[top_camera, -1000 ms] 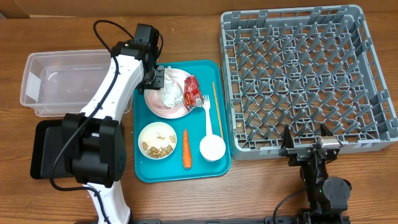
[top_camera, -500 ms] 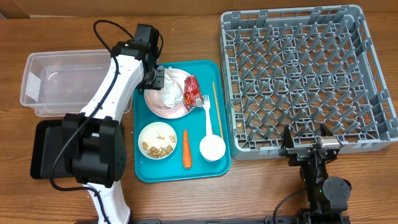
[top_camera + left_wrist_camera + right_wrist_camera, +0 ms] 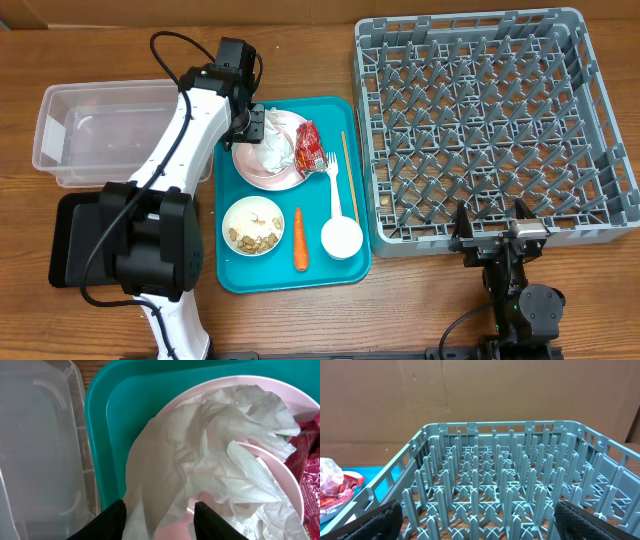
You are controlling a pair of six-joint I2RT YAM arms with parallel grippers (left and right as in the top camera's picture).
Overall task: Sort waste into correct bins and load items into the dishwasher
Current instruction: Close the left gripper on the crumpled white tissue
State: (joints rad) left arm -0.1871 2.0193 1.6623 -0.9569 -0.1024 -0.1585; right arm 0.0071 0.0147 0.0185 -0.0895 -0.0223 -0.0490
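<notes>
Overhead: nothing is in the dish rack (image 3: 480,120) or the clear tub (image 3: 100,135), so you have all the sorting left.

Left wrist: your left end effector (image 3: 160,512) stands parted astride the crumpled white napkin (image 3: 200,445) on the pink plate (image 3: 272,467), not pinching it.

Right wrist: your right end effector (image 3: 480,520) is wide open and empty, facing the rack.

**Tally of what sits on the bench**

One each: teal tray (image 3: 235,275), pink plate (image 3: 262,177), red wrapper (image 3: 308,145), fork (image 3: 334,190), chopstick (image 3: 347,165), carrot (image 3: 299,240), bowl (image 3: 253,225), cup (image 3: 341,238), clear tub (image 3: 110,135), black tray (image 3: 72,240), grey rack (image 3: 480,120). The napkins (image 3: 272,152) are probably two, but they are crumpled together.
</notes>
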